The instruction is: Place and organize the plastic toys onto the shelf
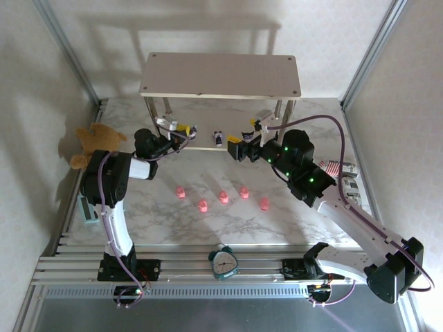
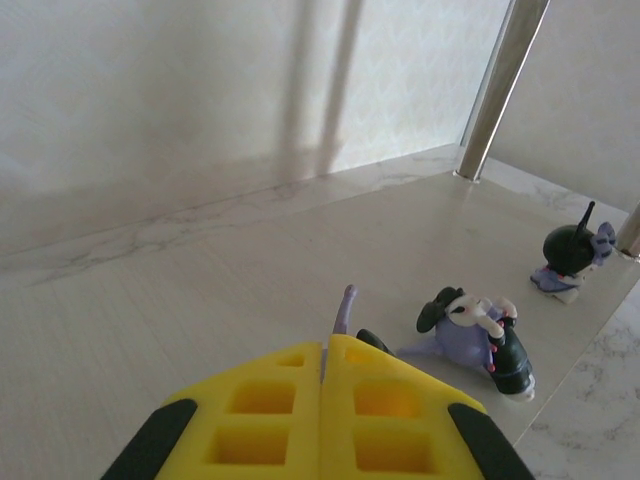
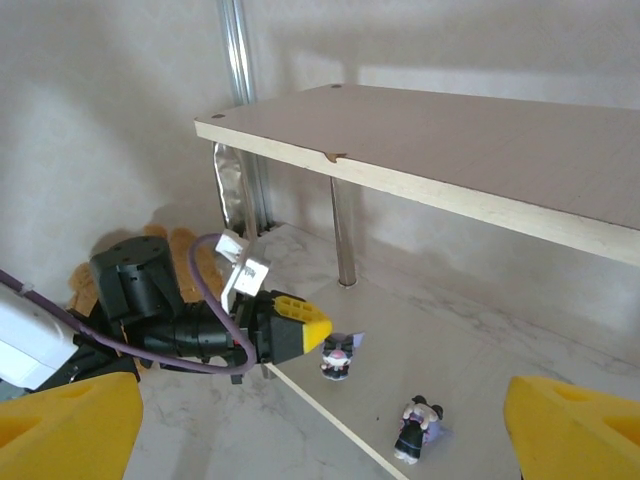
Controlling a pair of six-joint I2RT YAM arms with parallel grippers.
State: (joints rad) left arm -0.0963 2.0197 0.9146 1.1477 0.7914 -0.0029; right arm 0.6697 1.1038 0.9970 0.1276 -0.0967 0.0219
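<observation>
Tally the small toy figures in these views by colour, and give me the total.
Pink pigs: 5, loose on the table
Dark purple-and-white figurines: 3, on the lower board of the shelf
Total: 8

Table (image 1: pixel 166 221): white marble-patterned top with grey veining, evenly lit, faint glare.
Back wall (image 1: pixel 221 28): pale off-white with a faint woven pattern, crossed by soft grey shadow bands.
Side walls (image 1: pixel 28 104): same pale finish.
Posts (image 1: pixel 67 52): two slim silver metal uprights at the rear corners, leaning outward in the top view.
Rails (image 1: pixel 180 266): ribbed aluminium strips along the table's near edge.
</observation>
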